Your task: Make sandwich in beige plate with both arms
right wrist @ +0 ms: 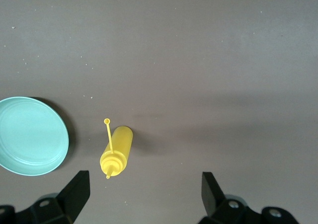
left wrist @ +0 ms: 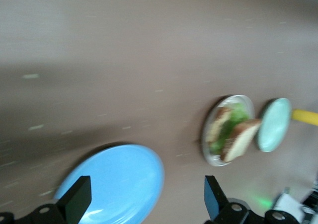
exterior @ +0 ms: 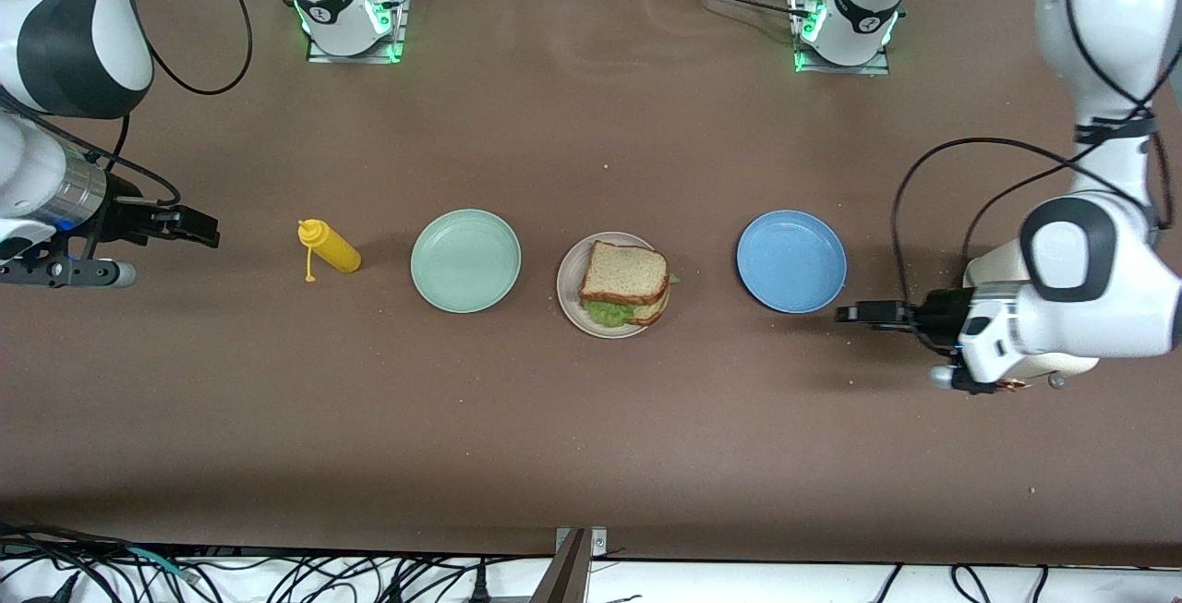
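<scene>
On the brown table, the mint green plate, the beige plate and the blue plate form a row. The sandwich rests on the beige plate, lettuce showing at its 7 o'clock edge. A yellow squeeze bottle lies at the green plate's 9 o'clock. The left gripper hovers spread and empty at the blue plate's 4 o'clock; the right gripper, likewise spread and empty, hangs at the bottle's 9 o'clock.
</scene>
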`<state>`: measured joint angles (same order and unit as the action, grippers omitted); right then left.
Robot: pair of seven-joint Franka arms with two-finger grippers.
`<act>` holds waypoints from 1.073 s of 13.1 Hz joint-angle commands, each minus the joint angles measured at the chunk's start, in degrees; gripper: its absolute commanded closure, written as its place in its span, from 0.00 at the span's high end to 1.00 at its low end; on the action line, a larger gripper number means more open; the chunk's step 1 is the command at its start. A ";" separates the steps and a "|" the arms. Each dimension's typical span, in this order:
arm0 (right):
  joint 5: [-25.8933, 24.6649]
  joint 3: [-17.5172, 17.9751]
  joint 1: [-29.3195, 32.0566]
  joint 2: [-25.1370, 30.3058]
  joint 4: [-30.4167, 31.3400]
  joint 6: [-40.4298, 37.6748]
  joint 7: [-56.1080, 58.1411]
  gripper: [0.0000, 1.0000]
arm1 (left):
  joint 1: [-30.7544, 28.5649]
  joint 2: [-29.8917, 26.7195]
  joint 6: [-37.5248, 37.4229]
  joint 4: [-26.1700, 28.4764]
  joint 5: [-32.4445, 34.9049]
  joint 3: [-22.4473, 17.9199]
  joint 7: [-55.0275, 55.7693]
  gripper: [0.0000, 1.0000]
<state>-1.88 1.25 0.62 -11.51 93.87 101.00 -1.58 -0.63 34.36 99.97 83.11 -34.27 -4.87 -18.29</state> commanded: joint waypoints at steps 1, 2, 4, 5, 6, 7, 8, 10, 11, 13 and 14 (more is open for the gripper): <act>-0.93 0.24 0.17 1.49 1.75 0.69 0.97 0.99 | -0.69 -3.32 -0.83 -0.74 12.16 0.39 0.98 1.00; -0.93 0.15 0.17 1.49 1.75 0.69 1.05 0.99 | -0.77 -3.42 -0.83 -1.28 15.60 0.39 0.98 1.00; -0.93 0.15 0.17 1.49 1.75 0.60 0.97 0.99 | -0.78 -5.69 -1.36 -1.28 22.54 0.13 0.98 1.00; -0.93 0.15 0.17 1.49 1.75 0.60 0.97 0.99 | -0.69 -6.84 -2.40 -1.37 26.93 0.30 0.98 1.00; -0.93 0.15 0.17 1.49 1.75 0.60 0.97 0.99 | -0.08 -7.72 -2.94 -1.37 31.32 0.48 1.24 1.00; -0.93 0.15 0.17 1.49 1.75 0.69 0.97 0.99 | -1.64 -9.99 -3.81 -1.37 31.97 0.91 1.24 1.00; -0.93 0.15 0.17 1.49 1.75 0.69 0.97 0.99 | -1.65 -10.45 -6.34 -1.46 32.24 1.09 1.59 1.00; -0.93 0.24 0.17 1.49 1.75 0.60 0.97 0.99 | -2.01 -11.06 -9.17 -2.33 31.63 1.36 1.77 1.00; -0.93 0.24 0.17 1.49 1.75 0.69 0.97 0.99 | -1.57 -12.63 -11.79 -2.94 32.06 1.36 1.86 1.00; -0.93 0.15 0.17 1.49 1.84 0.69 1.05 0.99 | -1.57 -15.52 -14.10 -4.97 31.55 1.36 1.86 1.00; -0.85 0.15 0.17 1.49 1.84 0.60 0.97 0.99 | -0.44 -17.81 -14.02 -4.54 32.50 1.36 2.47 1.00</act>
<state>-1.89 1.26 0.62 -11.51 94.05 101.00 -1.41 -1.94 21.03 87.61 78.65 -4.39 -4.13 -17.21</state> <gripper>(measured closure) 0.004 0.000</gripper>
